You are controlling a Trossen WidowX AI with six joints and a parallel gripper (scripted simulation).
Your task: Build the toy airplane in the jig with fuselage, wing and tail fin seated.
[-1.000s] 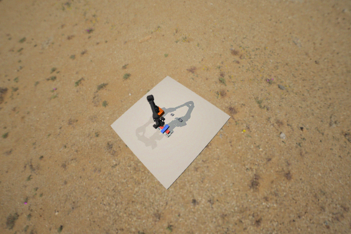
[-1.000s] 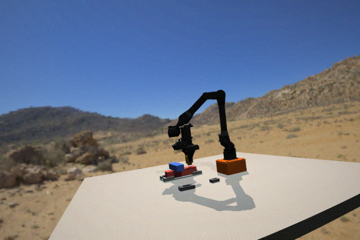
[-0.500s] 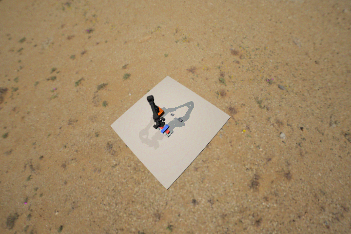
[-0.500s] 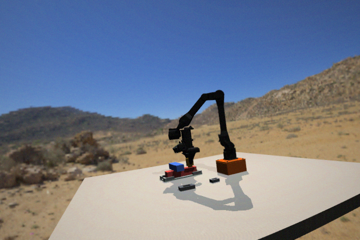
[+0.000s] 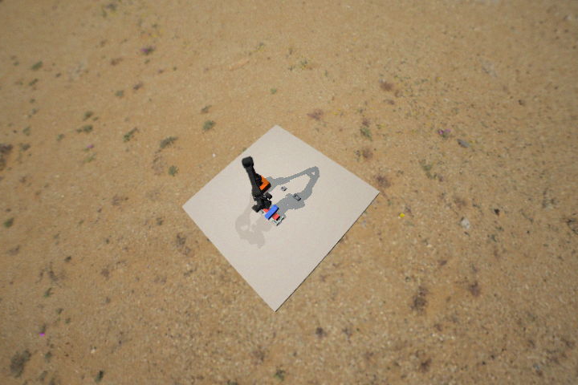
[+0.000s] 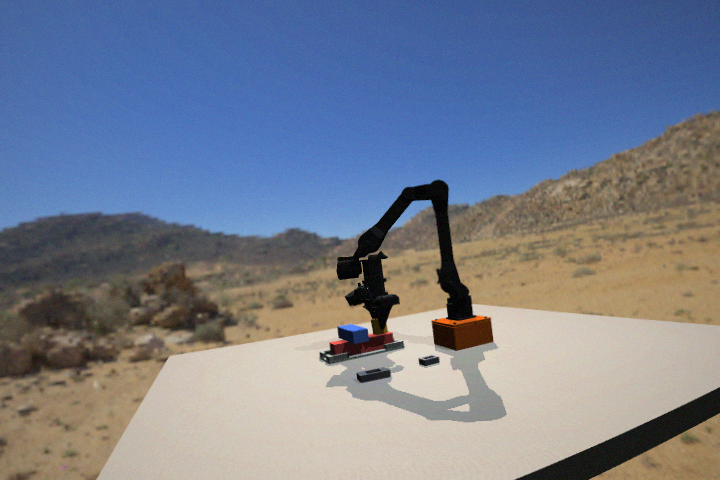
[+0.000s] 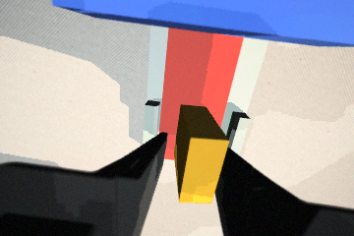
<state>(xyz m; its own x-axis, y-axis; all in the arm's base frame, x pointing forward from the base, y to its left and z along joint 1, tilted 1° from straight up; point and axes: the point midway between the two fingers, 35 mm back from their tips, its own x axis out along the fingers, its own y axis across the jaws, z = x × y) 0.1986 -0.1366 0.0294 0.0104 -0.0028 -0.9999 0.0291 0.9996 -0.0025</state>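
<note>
The red fuselage (image 5: 276, 216) (image 6: 379, 340) (image 7: 187, 69) lies lengthwise in the pale grey cradle (image 6: 338, 357) (image 7: 251, 69) and looks level. The blue wing (image 5: 271, 212) (image 6: 352, 333) (image 7: 209, 15) lies across its top; its tab is hidden. The yellow tail fin (image 6: 375, 325) (image 7: 202, 169) stands upright at the fuselage's tail end, and its lower end and the socket are hidden. My gripper (image 6: 380, 328) (image 7: 189, 142) is open around the fin, with fingers pointing down. In the wrist view a gap shows between the left finger and the fin; the right finger is very close to it, and contact is unclear.
Two dark slotted blocks, a longer one (image 5: 297, 196) (image 6: 373, 374) and a smaller one (image 5: 283, 188) (image 6: 429, 360), lie on the pale table (image 5: 276, 272) (image 6: 230, 430) beside the cradle. The arm's orange base (image 5: 264, 184) (image 6: 463, 333) stands beyond the tail end. The wing is close to my gripper.
</note>
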